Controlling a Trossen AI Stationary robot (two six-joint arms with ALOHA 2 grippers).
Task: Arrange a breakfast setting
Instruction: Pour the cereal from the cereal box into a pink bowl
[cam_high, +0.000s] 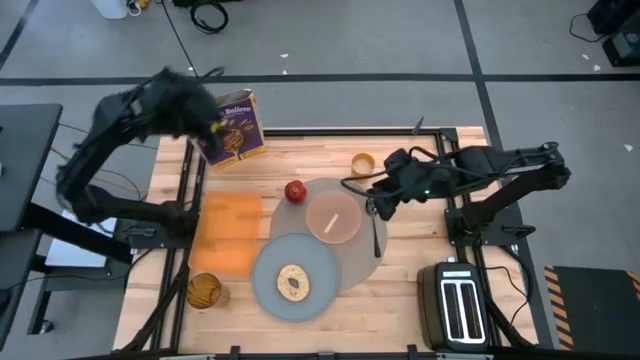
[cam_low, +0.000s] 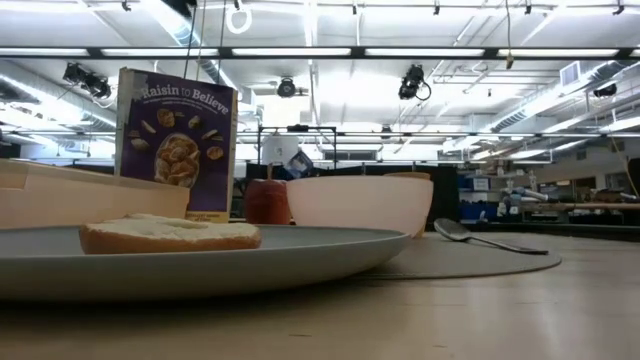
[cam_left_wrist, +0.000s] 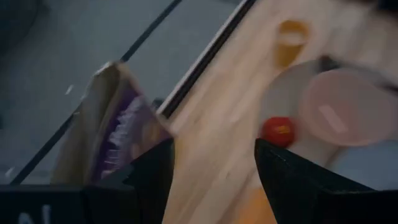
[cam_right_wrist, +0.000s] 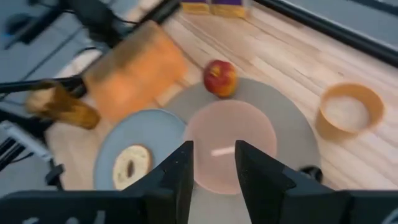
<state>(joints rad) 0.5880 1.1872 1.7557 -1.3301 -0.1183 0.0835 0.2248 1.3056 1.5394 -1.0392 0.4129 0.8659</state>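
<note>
Since the metal spoon (cam_high: 376, 235) lies flat on the mat (cam_high: 372, 262), right of the pink bowl (cam_high: 333, 217), we judge it thin, slippery: pinch its handle. Right gripper (cam_high: 373, 205) hovers above, fingers narrowly apart, empty; left gripper (cam_high: 212, 128), parted, by the cereal box (cam_high: 238, 125).

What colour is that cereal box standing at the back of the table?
The cereal box is purple, with white lettering and pictures of cereal on the front. The low view shows it best.
</note>
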